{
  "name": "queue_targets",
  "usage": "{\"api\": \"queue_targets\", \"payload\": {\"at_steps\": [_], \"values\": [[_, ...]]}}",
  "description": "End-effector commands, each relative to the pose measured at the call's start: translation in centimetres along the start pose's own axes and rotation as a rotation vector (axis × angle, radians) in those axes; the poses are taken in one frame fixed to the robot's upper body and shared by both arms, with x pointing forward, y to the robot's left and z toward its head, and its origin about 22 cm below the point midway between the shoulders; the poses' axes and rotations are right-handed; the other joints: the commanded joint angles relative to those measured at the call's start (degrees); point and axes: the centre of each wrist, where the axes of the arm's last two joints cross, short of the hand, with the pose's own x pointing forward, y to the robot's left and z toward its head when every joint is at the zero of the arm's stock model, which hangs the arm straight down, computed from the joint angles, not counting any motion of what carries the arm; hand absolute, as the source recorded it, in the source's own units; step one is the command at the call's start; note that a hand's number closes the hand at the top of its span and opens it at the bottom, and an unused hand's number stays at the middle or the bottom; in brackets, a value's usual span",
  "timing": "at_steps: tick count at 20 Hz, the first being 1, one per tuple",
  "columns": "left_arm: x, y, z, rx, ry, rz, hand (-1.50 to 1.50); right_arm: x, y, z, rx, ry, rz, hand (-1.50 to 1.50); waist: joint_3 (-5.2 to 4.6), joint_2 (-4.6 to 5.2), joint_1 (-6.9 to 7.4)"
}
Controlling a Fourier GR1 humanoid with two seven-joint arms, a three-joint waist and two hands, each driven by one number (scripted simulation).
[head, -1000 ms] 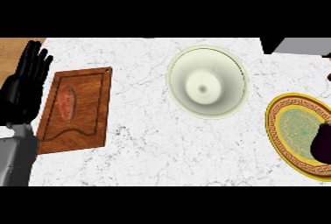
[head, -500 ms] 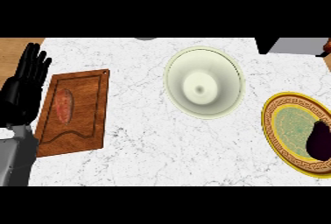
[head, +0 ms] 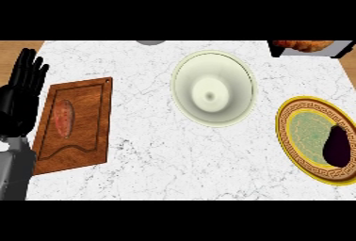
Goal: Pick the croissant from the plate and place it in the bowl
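A golden-brown croissant point(head: 303, 44) shows at the far right corner, cut off by the view's top edge; it is held up in the air by my right hand, out of view, in front of a dark thing point(head: 341, 49) whose shape I cannot make out. The cream bowl point(head: 214, 88) stands empty at the counter's far middle. My left hand point(head: 20, 96) rests open, fingers up, at the left edge, far from both. A yellow patterned plate point(head: 297, 124) at the right holds a dark purple eggplant-like thing point(head: 337, 145). No right hand is in sight.
A wooden cutting board point(head: 87, 136) lies at the left beside my left hand, with a reddish oblong food item point(head: 64, 116) on it. A grey round thing point(head: 151, 42) peeks in at the far edge. White marble counter point(head: 173, 160) spreads between board, bowl and plate.
The whole scene has slid a little leftward in view, so more of the yellow plate and the purple thing now show; the croissant, being carried, has moved much farther left. The left hand has kept its pose.
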Motion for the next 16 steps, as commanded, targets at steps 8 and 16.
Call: {"api": "queue_targets", "payload": {"at_steps": [8,16], "values": [[-0.7,1.0,0.7,0.028,-0.011,-0.001,0.00,2.9,9.7,-7.4,0.233,-0.051,-0.049,1.50,0.02,-0.19,-1.00],[1.9,0.3,0.2,0.017,-0.010,-0.006,0.00,2.4,16.3,-8.6,0.220,0.052,0.095,1.50,0.06,-0.07,-0.53]]}}
